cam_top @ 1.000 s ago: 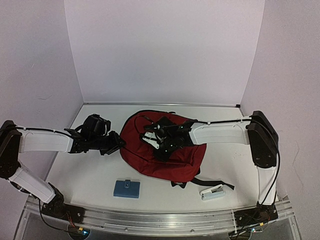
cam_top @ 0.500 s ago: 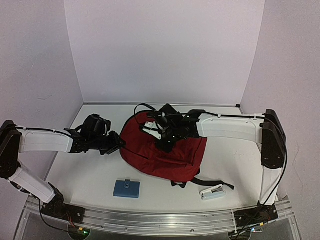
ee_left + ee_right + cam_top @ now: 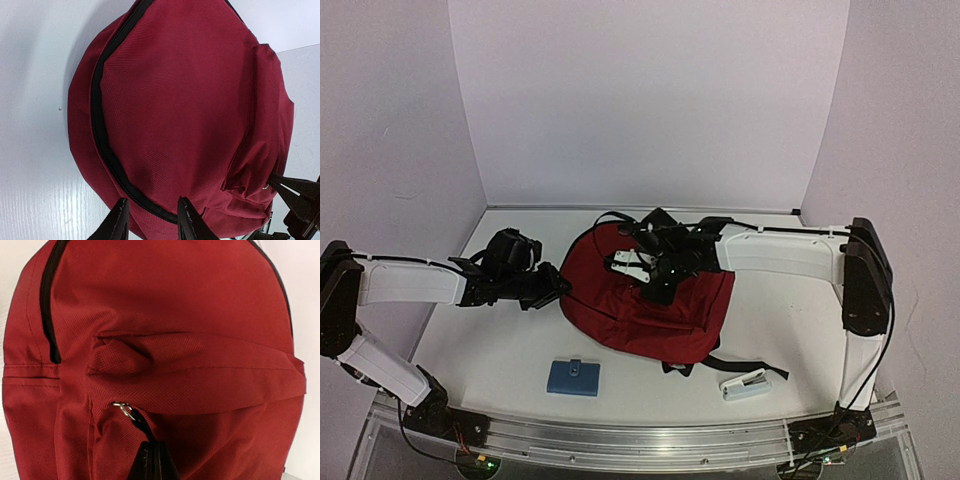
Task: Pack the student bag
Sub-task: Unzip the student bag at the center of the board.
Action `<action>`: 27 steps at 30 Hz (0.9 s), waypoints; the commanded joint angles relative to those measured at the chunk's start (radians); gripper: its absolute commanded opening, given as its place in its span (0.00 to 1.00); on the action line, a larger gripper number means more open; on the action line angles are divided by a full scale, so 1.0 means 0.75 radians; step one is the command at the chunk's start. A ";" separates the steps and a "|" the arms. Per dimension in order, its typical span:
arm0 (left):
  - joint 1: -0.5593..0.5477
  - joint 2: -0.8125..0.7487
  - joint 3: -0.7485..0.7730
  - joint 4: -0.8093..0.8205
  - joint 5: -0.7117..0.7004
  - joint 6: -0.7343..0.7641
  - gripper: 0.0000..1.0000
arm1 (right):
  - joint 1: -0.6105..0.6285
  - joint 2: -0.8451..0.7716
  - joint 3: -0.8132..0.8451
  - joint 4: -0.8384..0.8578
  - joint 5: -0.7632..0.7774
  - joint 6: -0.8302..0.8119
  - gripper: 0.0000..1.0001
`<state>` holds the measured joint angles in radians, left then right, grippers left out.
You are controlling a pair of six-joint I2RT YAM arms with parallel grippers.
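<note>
Table (image 3: 490, 345) and its load.
Red student bag (image 3: 665, 322) mid-table; blue pouch (image 3: 573, 378) and white object (image 3: 745, 384) near front edge.

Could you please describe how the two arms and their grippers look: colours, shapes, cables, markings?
The left arm and right arm have white box-like links joined by black rounded joints. A thin black cable runs along each arm. The left gripper has dark, tapering fingers. The right gripper is black with a white part. No markings are readable.

Left hand (image 3: 151, 201) fingers parted over student bag (image 3: 190, 100) black zipper (image 3: 97, 125).
</note>
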<state>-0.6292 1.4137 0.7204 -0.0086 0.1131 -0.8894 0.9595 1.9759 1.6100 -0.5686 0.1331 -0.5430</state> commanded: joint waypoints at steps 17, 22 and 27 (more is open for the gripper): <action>-0.089 0.065 0.056 0.447 0.252 0.119 0.56 | -0.153 -0.039 0.186 -0.124 -0.454 0.212 0.00; -0.137 0.232 0.145 0.517 0.300 0.094 0.59 | -0.153 -0.043 0.189 -0.122 -0.442 0.232 0.00; -0.192 0.351 0.192 0.569 0.325 0.068 0.59 | -0.152 -0.044 0.180 -0.123 -0.444 0.245 0.00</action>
<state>-0.7438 1.6339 0.8037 0.3223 0.3183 -0.8181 0.8448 1.9759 1.7092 -0.6576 -0.1928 -0.3840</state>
